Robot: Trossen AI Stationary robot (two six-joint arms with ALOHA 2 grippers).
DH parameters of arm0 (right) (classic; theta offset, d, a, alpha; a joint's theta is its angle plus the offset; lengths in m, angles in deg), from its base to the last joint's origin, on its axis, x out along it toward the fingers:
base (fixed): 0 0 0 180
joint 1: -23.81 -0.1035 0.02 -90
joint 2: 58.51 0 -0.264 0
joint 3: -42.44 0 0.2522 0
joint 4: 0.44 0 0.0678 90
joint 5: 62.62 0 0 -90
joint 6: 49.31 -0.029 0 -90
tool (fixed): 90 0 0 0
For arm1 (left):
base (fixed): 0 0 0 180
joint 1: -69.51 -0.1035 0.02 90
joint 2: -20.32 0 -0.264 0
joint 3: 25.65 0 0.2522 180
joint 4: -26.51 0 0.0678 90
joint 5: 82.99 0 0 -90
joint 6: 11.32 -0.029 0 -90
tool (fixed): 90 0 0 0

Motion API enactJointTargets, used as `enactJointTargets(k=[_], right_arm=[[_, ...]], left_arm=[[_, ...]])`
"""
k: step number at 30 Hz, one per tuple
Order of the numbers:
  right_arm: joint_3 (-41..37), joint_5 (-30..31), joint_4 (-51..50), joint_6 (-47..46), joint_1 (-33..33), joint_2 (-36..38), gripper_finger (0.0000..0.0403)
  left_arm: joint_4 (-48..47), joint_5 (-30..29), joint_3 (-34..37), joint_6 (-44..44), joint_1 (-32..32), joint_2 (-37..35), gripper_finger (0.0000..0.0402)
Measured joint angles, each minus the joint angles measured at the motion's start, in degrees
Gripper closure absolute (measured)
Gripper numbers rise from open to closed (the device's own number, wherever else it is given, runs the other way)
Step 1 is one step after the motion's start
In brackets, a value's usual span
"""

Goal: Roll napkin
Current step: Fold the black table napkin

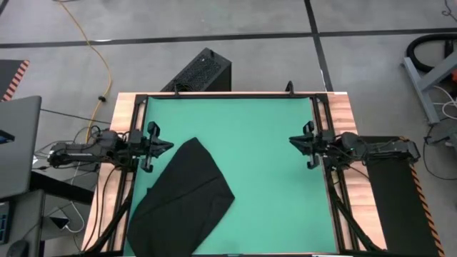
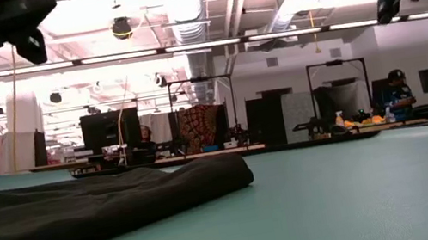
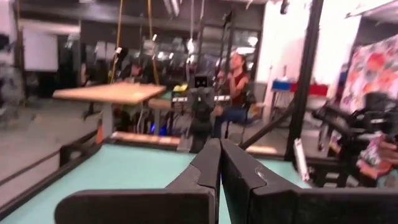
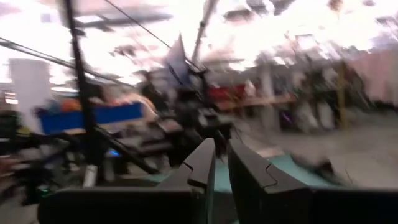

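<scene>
While both my arms were moving at the table (image 1: 285, 171) edges, the napkin (image 1: 182, 203) lay loosely folded at the near-left (not rolled). Left gripper (image 1: 156, 146) was clenched empty beside it; right gripper (image 1: 303, 144) hung well apart, fingers narrowly parted, holding nothing. I'd flatten it, then roll evenly.

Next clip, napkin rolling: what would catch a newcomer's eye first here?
The black napkin stands out first, lying loosely folded on the green mat at the near left, not yet rolled. Both arms are moving at the table's edges: the left gripper shut and empty just beyond the cloth's tip, the right gripper opposite, holding nothing.
</scene>
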Motion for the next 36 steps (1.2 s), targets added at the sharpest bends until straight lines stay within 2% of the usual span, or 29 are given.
enactJointTargets(k=[6, 10, 15, 17, 22, 28, 36], right_arm=[[7.4, 1.8, 0.1, -3.5, 0.0, -16.5, 0.0328], [16.9, 0.6, -1.7, -1.2, 0.0, -29.5, 0.0305], [30.5, -1.2, -11.3, -0.4, -0.1, -45.7, 0.0259], [34.6, -1.2, -14.2, -0.4, 0.2, -52.5, 0.0242], [43.2, 1.8, -11.7, -0.5, 1.8, -67.7, 0.0223], [53.9, 1.9, -5.7, -0.9, 4.1, -85.0, 0.0228], [71.9, 1.9, -6.1, -0.4, 7.1, -103.1, 0.0235]], left_arm=[[-4.3, -0.2, -6.1, 0.6, 0.0, 12.4, 0.0385], [-10.0, 0.8, -11.5, 0.6, 0.0, 20.7, 0.0346], [-21.4, 1.1, -17.7, 1.3, 0.0, 27.8, 0.0290], [-24.5, 1.1, -19.7, 2.0, 0.0, 29.2, 0.0273], [-33.2, -0.1, -23.4, 4.4, 0.0, 30.3, 0.0258], [-39.1, -3.9, -24.3, 6.8, 0.0, 29.7, 0.0260], [-41.6, -4.9, -24.3, 7.0, 0.0, 29.6, 0.0260]])
